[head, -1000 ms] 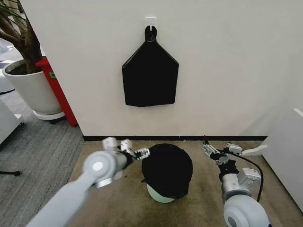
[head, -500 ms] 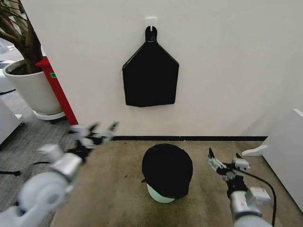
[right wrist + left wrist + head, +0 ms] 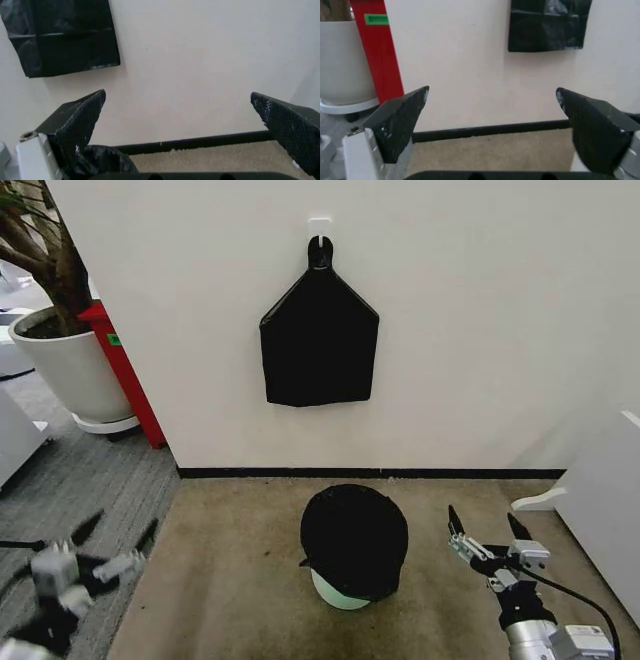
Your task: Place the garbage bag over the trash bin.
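Now seen pulled down over the trash bin (image 3: pixel 338 592) at lower centre of the head view: the garbage bag (image 3: pixel 354 540), only the pale base left bare, so likely finished. Drawn back to the lower corners since a second ago, both spread wide and empty: left end effector (image 3: pixel 112 542), right end effector (image 3: pixel 484 531).

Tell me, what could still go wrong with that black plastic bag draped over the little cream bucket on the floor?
The thin black garbage bag sits loosely over the small cream trash bin, and neither open gripper, left or right, holds it. It might slide off. Its pale base peeks out on one side only, so the cover looks uneven and could pull loose.
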Controlling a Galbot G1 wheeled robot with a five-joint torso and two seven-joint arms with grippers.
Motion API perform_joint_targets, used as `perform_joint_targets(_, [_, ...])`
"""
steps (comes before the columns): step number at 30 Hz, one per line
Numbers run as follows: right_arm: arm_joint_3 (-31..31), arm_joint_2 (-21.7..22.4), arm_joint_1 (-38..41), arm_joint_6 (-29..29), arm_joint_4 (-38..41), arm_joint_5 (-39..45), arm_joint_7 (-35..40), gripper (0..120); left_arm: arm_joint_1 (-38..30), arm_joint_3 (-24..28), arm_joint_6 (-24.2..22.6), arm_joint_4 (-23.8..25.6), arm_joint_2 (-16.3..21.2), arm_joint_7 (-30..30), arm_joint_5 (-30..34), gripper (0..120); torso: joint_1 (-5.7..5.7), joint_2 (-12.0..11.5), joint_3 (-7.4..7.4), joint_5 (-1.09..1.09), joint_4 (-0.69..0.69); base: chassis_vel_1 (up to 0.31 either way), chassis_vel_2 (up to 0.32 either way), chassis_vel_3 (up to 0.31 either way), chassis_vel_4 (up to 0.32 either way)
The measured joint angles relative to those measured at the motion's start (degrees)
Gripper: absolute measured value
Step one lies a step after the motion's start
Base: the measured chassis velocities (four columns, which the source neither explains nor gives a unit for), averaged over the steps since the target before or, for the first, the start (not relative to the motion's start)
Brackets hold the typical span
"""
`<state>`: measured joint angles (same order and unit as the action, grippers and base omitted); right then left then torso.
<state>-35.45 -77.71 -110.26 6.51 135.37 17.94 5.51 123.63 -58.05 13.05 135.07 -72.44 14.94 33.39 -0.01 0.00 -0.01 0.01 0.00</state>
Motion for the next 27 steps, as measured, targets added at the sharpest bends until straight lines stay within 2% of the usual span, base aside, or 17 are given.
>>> perform_joint_targets(6, [-0.3,-0.5,-2.0,2.3,-0.2,-1.1,-2.1,100,-1.0,0.9,-3.4,3.5,-2.3,-0.6,-1.3,100,0.00,0.0,0.00,0.00,-0.01,0.000,0.000,0.000,0.000])
perform_joint_targets(11, [-0.4,-0.7,-2.7,2.7,0.1,-1.7,-2.2,100,-1.3,1.4,-4.9,4.4,-2.5,-1.5,-2.1,100,0.00,0.0,0.00,0.00,-0.01,0.000,0.000,0.000,0.000])
perform_joint_targets(27, [-0.4,-0.6,-2.7,2.6,0.1,-1.8,-1.9,100,-1.6,1.6,-5.1,4.3,-2.2,-1.8,-1.9,100,0.00,0.0,0.01,0.00,0.00,0.000,0.000,0.000,0.000])
